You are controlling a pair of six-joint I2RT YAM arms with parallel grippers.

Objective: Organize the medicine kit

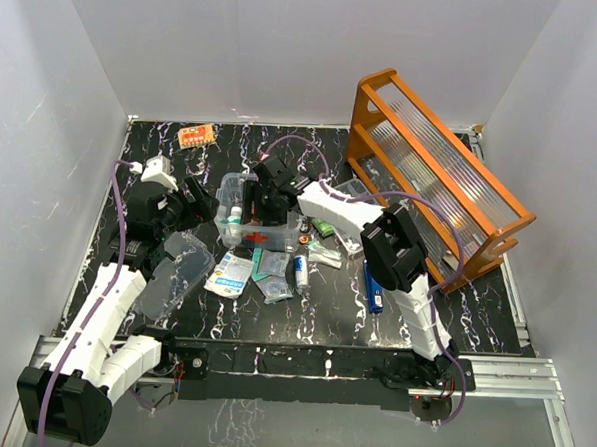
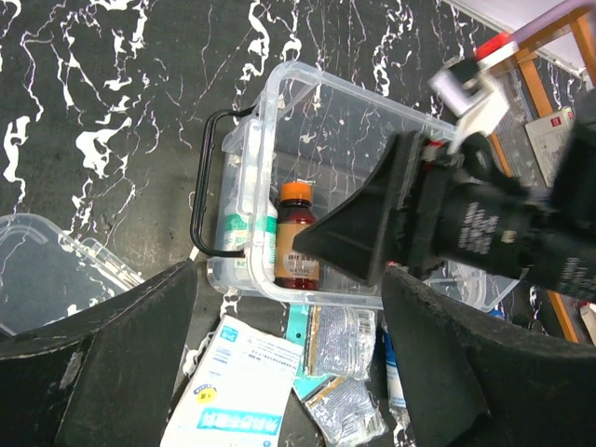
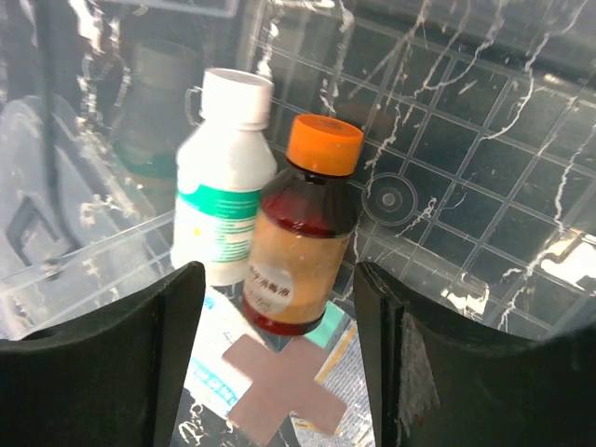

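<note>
1. Noted medicine kit (image 1: 228, 192) mid-table, top open, red cross (image 3: 279, 391) on its front wall, dark handle (image 2: 198, 186) at its left end.
2. Found clear lid (image 1: 174, 267) lying on the table (image 1: 313, 319) near-left of the kit, beside the left arm.
3. Counted two bottles upright in the kit, side by side: white bottle (image 3: 223, 186) with a green label, brown bottle (image 3: 303, 233) with an orange cap.
4. Logged right gripper (image 3: 279, 279) down inside the kit, fingers parted either side of the brown bottle, a gap showing on the white-bottle side, nothing gripped.
5. Logged left gripper (image 2: 289, 275) just left of the kit, jaws wide apart, empty.
6. Saw loose sachets (image 1: 231, 275) and a blue tube (image 1: 375, 288) in front of the kit, and an orange rack (image 1: 436, 176) at far right.
</note>
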